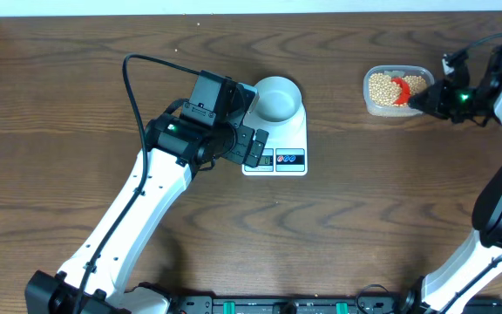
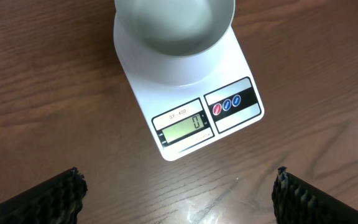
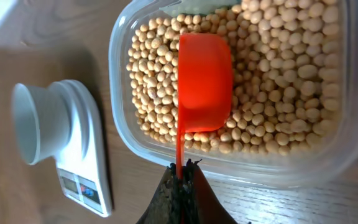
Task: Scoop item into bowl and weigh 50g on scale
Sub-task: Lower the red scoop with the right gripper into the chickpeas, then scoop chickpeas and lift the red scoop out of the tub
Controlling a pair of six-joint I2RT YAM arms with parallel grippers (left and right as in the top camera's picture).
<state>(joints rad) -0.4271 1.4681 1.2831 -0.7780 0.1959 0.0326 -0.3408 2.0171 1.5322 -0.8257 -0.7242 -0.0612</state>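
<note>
Scoop gripped in the bean tub, bowl on a zeroed scale

The right gripper [image 3: 180, 182] has its fingers pressed together on the thin handle of a red-orange scoop [image 3: 204, 81]. The scoop's cup lies on top of the soybeans [image 3: 278, 93], which fill a clear plastic tub [image 3: 120, 74] at the far right of the wooden table [image 1: 77, 78].

The bowl [image 1: 277, 98], pale blue-white with its inside bare, sits on the rear platform of the white digital scale [image 1: 290, 139] near the table's middle, well apart from the tub. In the left wrist view the grey display [image 2: 180, 128] shows zero, with round red and blue buttons to its right.

The left gripper [image 2: 178, 190] hangs above the table at the scale's left edge. Its two dark ribbed fingers [image 2: 64, 193] are spread wide with nothing between them, and it touches neither the scale nor the bowl.
</note>
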